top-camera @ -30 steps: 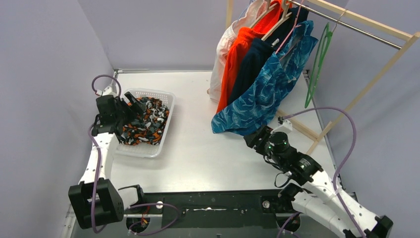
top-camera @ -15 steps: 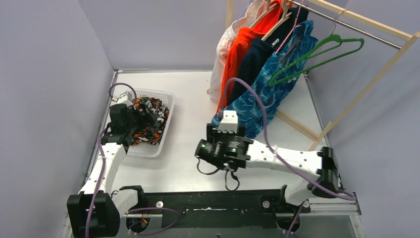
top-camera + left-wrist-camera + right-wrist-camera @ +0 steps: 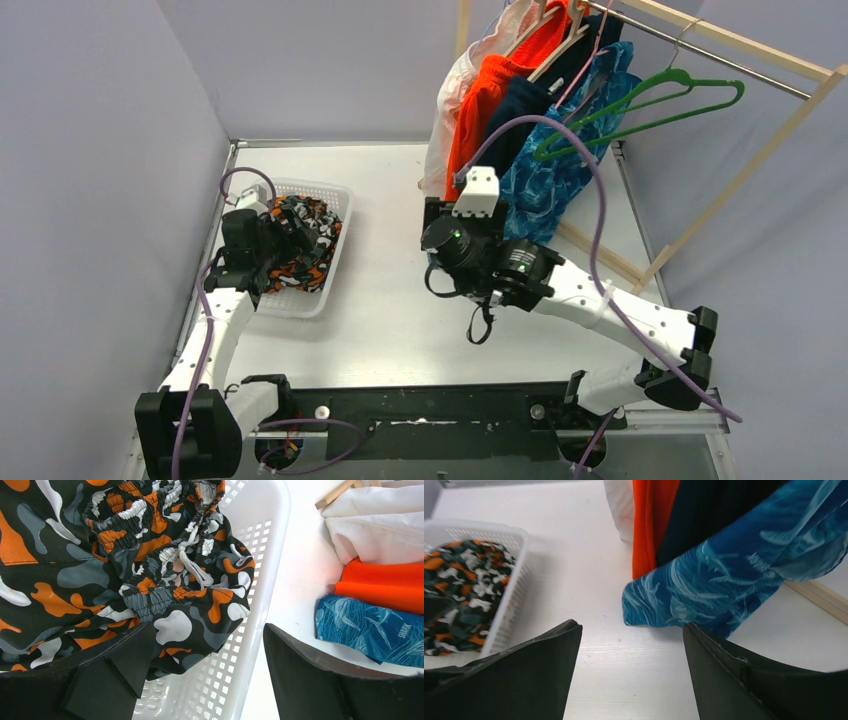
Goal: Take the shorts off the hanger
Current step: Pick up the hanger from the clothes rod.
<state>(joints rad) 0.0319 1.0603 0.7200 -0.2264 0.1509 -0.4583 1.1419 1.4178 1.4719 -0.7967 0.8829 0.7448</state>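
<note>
The camouflage shorts (image 3: 296, 252) (image 3: 125, 555) lie bunched in the white basket (image 3: 338, 196) (image 3: 272, 540). My left gripper (image 3: 285, 222) (image 3: 206, 630) hangs open over the basket's right wall, one finger beside the cloth, gripping nothing. Teal-blue shorts (image 3: 555, 185) (image 3: 734, 575), navy shorts (image 3: 508, 120) (image 3: 709, 510), orange shorts (image 3: 475, 100) (image 3: 651, 515) and white shorts (image 3: 443, 135) (image 3: 621, 505) hang on hangers (image 3: 560, 45) from the rail. My right gripper (image 3: 438, 218) (image 3: 631, 626) is open and empty, high over the table, just short of the teal-blue hem.
An empty green hanger (image 3: 645, 105) hangs on the metal rail (image 3: 745, 68) right of the shorts. The wooden rack's base bar (image 3: 600, 255) lies on the table behind my right arm. Purple walls close in left, back and right.
My right arm swung from the right side across to the table's middle, then toward the teal-blue shorts, its jaws opening wider. The green hanger turned from edge-on to broadside. The left gripper shifted slightly, then held.
</note>
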